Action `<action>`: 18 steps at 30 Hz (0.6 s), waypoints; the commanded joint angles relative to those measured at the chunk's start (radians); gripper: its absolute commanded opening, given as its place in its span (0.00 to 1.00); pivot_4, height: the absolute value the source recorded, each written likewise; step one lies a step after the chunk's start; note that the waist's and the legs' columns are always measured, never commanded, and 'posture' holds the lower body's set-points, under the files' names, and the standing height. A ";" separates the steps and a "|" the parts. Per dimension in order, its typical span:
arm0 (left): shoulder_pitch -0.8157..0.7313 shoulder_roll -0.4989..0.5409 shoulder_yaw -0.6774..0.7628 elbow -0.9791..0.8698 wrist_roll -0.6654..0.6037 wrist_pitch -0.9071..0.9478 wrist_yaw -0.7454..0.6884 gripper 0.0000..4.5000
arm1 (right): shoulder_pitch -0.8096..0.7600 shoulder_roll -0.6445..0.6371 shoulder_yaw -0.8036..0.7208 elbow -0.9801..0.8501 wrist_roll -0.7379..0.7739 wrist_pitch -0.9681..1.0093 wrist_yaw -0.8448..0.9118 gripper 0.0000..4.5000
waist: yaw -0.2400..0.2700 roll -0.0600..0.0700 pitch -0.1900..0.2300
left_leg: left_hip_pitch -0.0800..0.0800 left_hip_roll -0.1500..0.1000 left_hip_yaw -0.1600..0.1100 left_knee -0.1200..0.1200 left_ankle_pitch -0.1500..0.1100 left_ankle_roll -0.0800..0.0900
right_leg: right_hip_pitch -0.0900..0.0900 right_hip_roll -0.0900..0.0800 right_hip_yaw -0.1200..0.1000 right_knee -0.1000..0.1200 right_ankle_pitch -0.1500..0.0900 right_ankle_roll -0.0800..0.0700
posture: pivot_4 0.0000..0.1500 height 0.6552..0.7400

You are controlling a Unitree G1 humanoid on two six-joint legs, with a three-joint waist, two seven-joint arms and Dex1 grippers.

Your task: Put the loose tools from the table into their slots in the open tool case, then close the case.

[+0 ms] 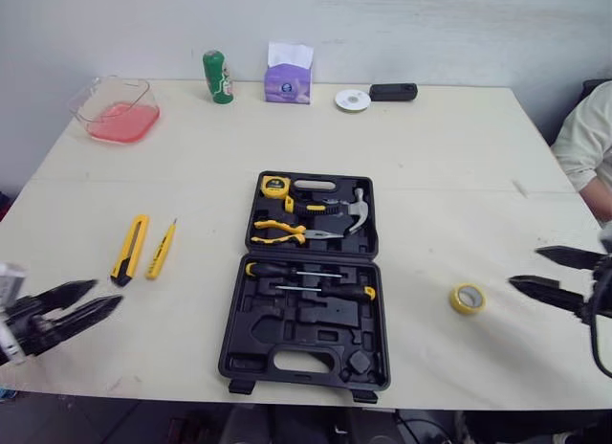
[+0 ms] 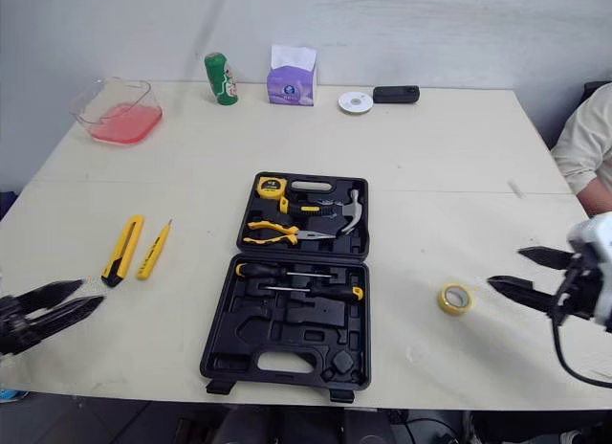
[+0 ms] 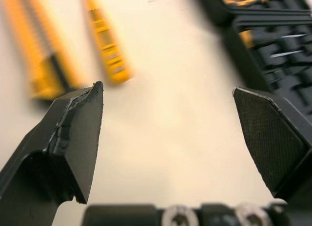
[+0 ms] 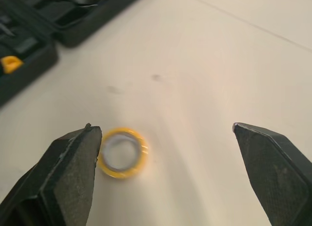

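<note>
Left eye view: the open tool case point(image 1: 304, 300) lies at centre frame on the bench point(image 1: 440, 166). Its upper half holds a tape measure point(image 1: 274, 186), a hammer point(image 1: 356, 210) and pliers point(image 1: 279, 232). Two screwdrivers point(image 1: 316, 281) sit in the lower half, and the other slots are too dark to make out.

Left of the case lie a yellow utility knife point(image 1: 129, 249) and, just beside it, a slim yellow tool point(image 1: 161, 248) of a kind I cannot tell. A yellow tape roll point(image 1: 468, 298) lies to the case's right.

The left pincer point(image 1: 105, 293) is cut off at the lower left edge. The right pincer point(image 1: 525, 268) is cut off at the right edge, where a person's sleeve point(image 1: 588, 138) also enters.

Along the top stand a clear tray point(image 1: 115, 111) tinted pink, a green can point(image 1: 218, 77), a purple tissue box point(image 1: 288, 77), a disc point(image 1: 352, 99) and a black bar point(image 1: 393, 92). The can's print is too small to read.

Left wrist view: this pincer is spread wide and holds nothing. The knife and slim tool beyond it are blurred, and the case is cut off at the edge.

Right wrist view: this pincer is also spread and empty. The blurred tape roll lies on the bench just beside one fingertip point(image 4: 90, 138), and a corner of the case shows beyond.
</note>
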 commanded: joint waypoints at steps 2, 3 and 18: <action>0.021 0.069 0.124 0.297 0.107 -0.163 0.034 1.00 | 0.057 -0.049 -0.104 0.148 -0.075 -0.109 0.023 0.99 | 0.001 0.000 0.000 | -0.001 0.000 0.000 -0.002 0.000 0.000 | -0.001 0.000 0.000 -0.001 -0.005 -0.009 | 1.00 0.82; 0.019 0.079 0.126 0.342 0.122 -0.191 0.038 1.00 | 0.059 -0.056 -0.110 0.177 -0.084 -0.126 0.023 0.99 | 0.000 0.000 0.000 | -0.002 0.001 0.000 -0.003 0.000 -0.001 | -0.002 0.000 0.000 -0.002 -0.005 -0.010 | 1.00 0.82; -0.075 0.007 0.023 0.081 0.070 -0.094 0.109 1.00 | -0.051 -0.043 0.015 0.061 -0.055 -0.123 -0.028 0.99 | -0.004 0.005 0.002 | -0.003 0.002 0.001 -0.005 -0.003 -0.002 | -0.003 -0.003 -0.001 -0.003 0.001 0.002 | 1.00 0.82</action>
